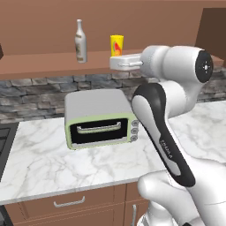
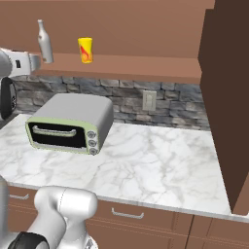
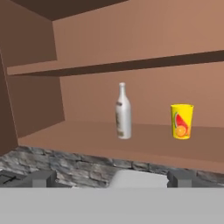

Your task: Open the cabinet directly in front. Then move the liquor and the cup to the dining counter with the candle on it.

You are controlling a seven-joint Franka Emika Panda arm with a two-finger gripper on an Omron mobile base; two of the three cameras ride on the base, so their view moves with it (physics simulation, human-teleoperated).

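Note:
The cabinet [image 3: 39,131] stands open, its doors [image 2: 226,97] swung out to both sides. On its bottom board stand the liquor [image 3: 123,113], a slim pale bottle, and to its right the yellow cup [image 3: 181,121]. Both also appear in the base views: liquor [image 1: 80,42] [image 2: 44,43], cup [image 1: 116,45] [image 2: 85,50]. My gripper [image 3: 111,178] is open and holds nothing. It hovers in front of the cabinet's lower edge, short of both objects, and faces them [image 1: 114,62] [image 2: 38,62]. The dining counter and the candle are out of view.
A grey and green toaster oven [image 1: 99,117] sits on the marble counter [image 2: 155,160] below the cabinet, under my hand. A stone backsplash with an outlet [image 2: 149,100] runs behind it. A stove edge [image 1: 4,141] lies at left. Drawers [image 1: 68,203] run below.

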